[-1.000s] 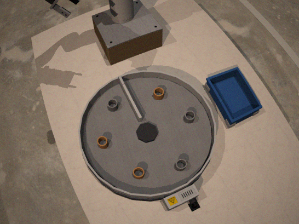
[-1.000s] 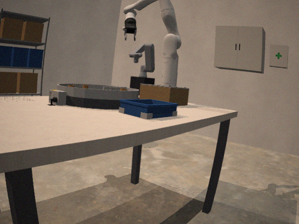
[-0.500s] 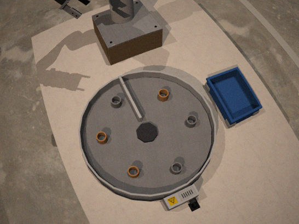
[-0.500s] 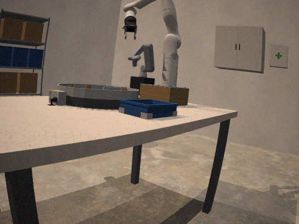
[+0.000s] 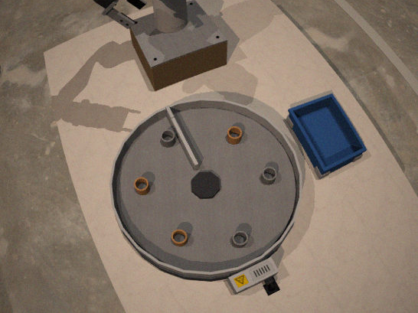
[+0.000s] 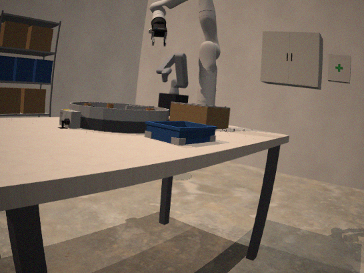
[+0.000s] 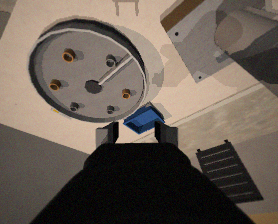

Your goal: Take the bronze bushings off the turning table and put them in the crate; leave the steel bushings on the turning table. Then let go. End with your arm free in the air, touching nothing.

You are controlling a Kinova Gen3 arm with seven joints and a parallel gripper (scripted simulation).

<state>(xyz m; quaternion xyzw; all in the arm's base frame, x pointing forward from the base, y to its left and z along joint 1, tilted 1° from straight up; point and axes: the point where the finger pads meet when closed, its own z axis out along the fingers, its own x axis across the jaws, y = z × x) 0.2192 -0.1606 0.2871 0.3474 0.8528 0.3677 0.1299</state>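
Workshop/industrial bay: bare concrete floor (image 6: 213,194), shelf rack (image 6: 55,47) w/ cardboard & blue boxes, wall cabinet (image 6: 291,59), first-aid sign (image 6: 339,68), work table (image 6: 100,161).

Pale grey, smooth-shelled tubular arm (image 6: 207,17) with rounded joint housings, bulbous at the elbow. Behind the gripper sits a short white ribbed wrist collar (image 6: 159,14). Black blocky two-finger gripper (image 6: 159,43): dark boxy body, flat grey metal fingers (image 5: 119,17) with stepped tips, fingers spread wide, nothing between them. Arm column rises from a grey square mounting plate (image 5: 214,35) with dark corner screws, on a brown box pedestal (image 5: 191,67).
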